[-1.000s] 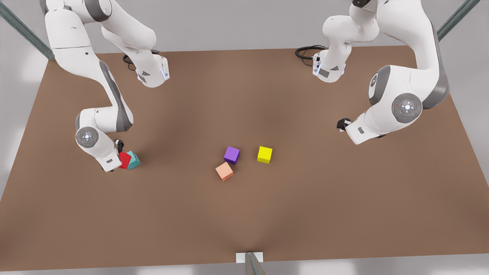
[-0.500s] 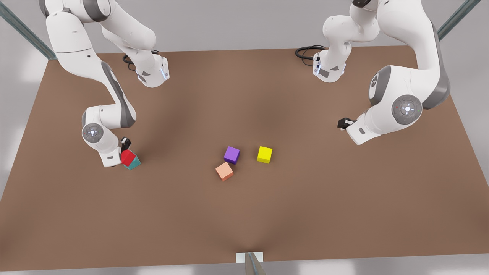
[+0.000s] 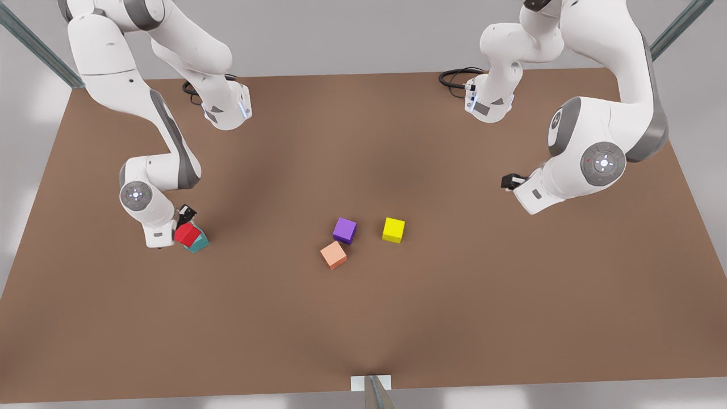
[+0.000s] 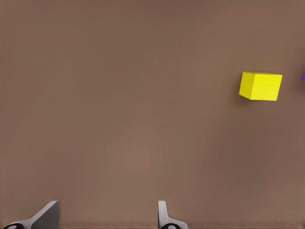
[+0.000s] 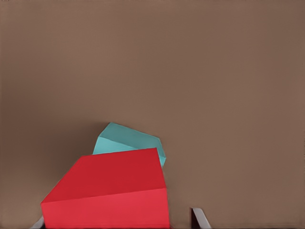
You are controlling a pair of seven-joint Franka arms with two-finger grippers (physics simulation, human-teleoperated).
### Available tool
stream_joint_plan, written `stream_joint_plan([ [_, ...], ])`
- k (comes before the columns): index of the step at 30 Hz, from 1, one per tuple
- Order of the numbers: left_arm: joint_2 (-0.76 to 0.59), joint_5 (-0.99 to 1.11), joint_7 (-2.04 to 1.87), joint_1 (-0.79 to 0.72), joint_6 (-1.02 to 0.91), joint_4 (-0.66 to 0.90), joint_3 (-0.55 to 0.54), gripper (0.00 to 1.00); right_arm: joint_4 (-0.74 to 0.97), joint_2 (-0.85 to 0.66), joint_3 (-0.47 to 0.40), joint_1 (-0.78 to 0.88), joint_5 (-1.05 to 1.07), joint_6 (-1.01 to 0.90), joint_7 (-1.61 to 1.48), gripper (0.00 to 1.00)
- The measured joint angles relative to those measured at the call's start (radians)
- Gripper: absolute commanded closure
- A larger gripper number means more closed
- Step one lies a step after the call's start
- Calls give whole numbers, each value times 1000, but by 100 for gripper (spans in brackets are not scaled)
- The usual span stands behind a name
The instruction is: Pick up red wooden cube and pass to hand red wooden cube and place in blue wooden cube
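The red wooden cube (image 3: 187,234) rests tilted on top of the teal blue wooden cube (image 3: 199,244) at the front view's left. My right gripper (image 3: 180,226) is right over it. In the right wrist view the red wooden cube (image 5: 112,193) lies between the open fingertips (image 5: 199,218), with a gap at one side, and the blue wooden cube (image 5: 128,139) peeks out behind it. My left gripper (image 3: 509,182) waits above the table at the front view's right, open (image 4: 107,220) and holding nothing. The hand is in view.
A purple cube (image 3: 345,230), a salmon-orange cube (image 3: 333,254) and a yellow cube (image 3: 393,229) sit near the middle of the brown table (image 3: 363,318). The yellow cube (image 4: 260,86) also lies ahead of the left gripper. Both arm bases stand at the far edge.
The red cube went from beside the blue cube to on top of it. The right arm's wrist then drew slightly up and left. The left arm barely moved.
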Motion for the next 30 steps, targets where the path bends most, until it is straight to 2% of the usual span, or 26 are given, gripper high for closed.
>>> stream_joint_plan([
  [5,2,-1,-4,0,-9,0,0,0,68,-46,34,8,58,-70,28,0],
  [9,3,0,-6,0,-12,0,0,0,188,-55,80,16,145,-186,45,0],
  [16,3,0,-9,-1,-14,0,0,0,483,-16,79,45,254,-415,112,0],
  [22,3,0,-10,-1,-14,0,0,0,799,-20,42,38,278,-724,291,0],
  [27,5,0,-11,1,-14,0,0,0,817,-29,25,32,304,-855,411,0],
  [30,4,-2,-12,-8,-18,1,-16,0,717,-95,23,20,319,-868,468,0],
])
